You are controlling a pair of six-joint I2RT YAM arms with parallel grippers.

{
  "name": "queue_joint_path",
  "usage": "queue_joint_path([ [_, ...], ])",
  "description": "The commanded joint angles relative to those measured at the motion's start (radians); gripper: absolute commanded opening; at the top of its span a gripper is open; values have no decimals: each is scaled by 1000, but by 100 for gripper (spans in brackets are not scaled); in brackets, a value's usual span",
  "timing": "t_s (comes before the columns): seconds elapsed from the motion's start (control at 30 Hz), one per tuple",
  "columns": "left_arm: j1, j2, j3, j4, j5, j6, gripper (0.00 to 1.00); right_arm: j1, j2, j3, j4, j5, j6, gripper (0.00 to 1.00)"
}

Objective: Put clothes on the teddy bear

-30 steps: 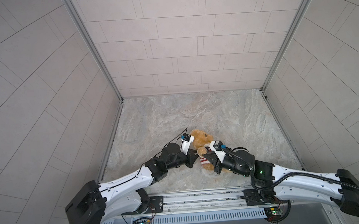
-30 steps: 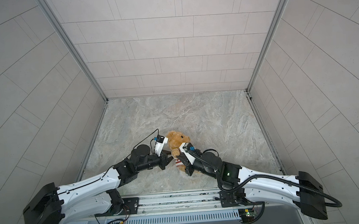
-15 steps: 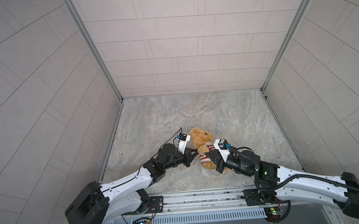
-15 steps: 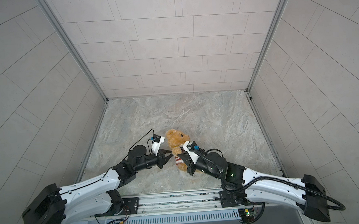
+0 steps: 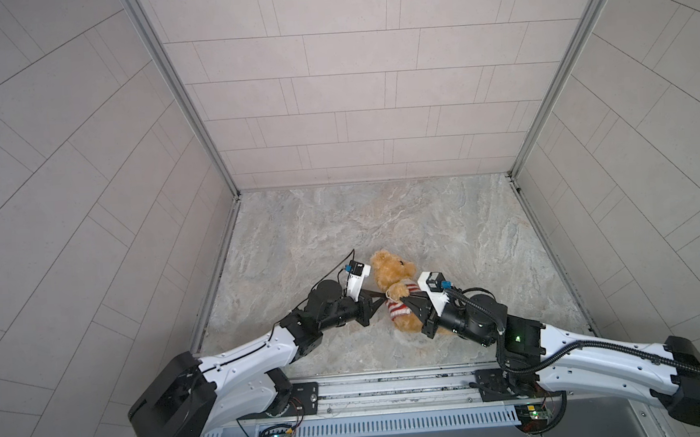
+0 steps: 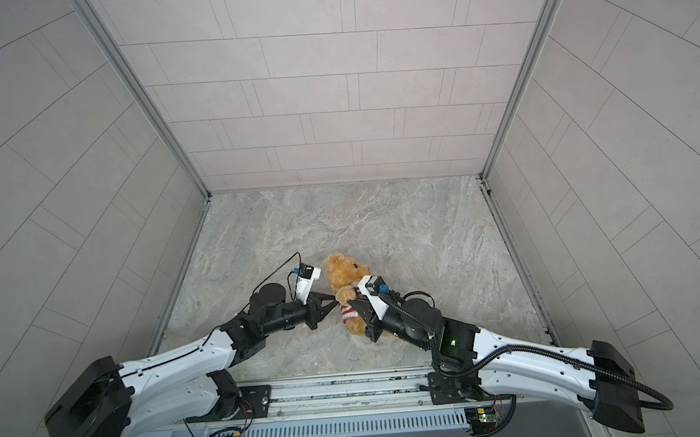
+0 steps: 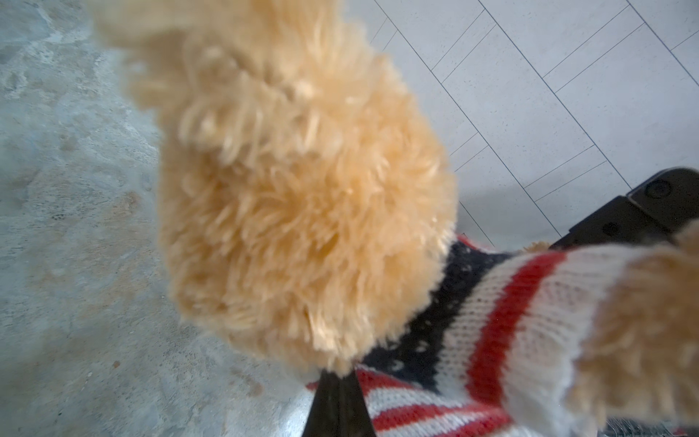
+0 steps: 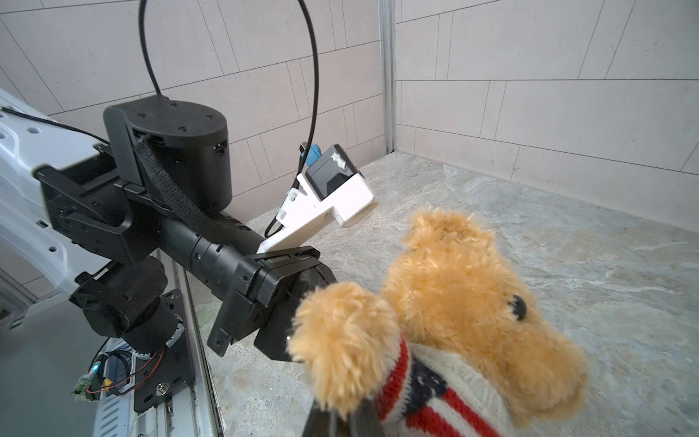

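Nearly done: teddy bear (image 5: pixel 389 267) sat front-centre on surface (image 5: pixel 381 217); left gripper (image 5: pixel 380 297) & right gripper (image 5: pixel 409 303) fingers clamped tight on sweater (image 5: pixel 397 310), so step prob needed slow, even tug down w/o tipping it

Soft, even light is filling both top views, leaving only faint shadows on the tabletop (image 5: pixel 423 223). In the left wrist view the teddy bear (image 7: pixel 302 189) is showing blurred up close.

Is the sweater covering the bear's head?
No, the right wrist view shows the head of the bear bare, with the sweater sitting below it on the body.
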Motion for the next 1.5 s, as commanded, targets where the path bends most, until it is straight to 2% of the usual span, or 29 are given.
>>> queue_joint_path([
  [0.0,-55,-35,23,-81,-21,37,0,10,-20,3,129,78,16,0],
  [0.2,-73,-16,22,-11,-13,0,0,9,-3,-9,109,167,37,0],
  [0.33,-64,22,18,-36,-69,-14,0,10,4,-23,94,204,54,0],
  [0.53,-61,-4,26,-78,-70,-3,0,9,33,-48,81,252,71,0],
  [0.6,-62,-33,35,-100,-70,3,7,10,45,-54,84,263,71,0],
  [0.73,-71,-78,56,-109,-51,-2,27,9,82,-60,92,276,75,0],
  [0.8,-72,-82,63,-104,-50,-9,32,9,106,-59,101,276,73,0],
  [0.87,-71,-75,63,-89,-49,-19,32,9,132,-59,117,272,74,1],
  [1.1,-69,12,59,-39,-69,-45,31,10,226,-49,184,206,104,9],
  [1.2,-59,58,73,-25,-60,-34,28,8,259,-46,221,152,110,19],
  [1.33,-43,88,64,-30,-67,-25,25,8,235,1,125,108,100,29],
  [1.47,-1,100,18,-12,-78,-29,22,3,134,17,21,156,86,40],
])
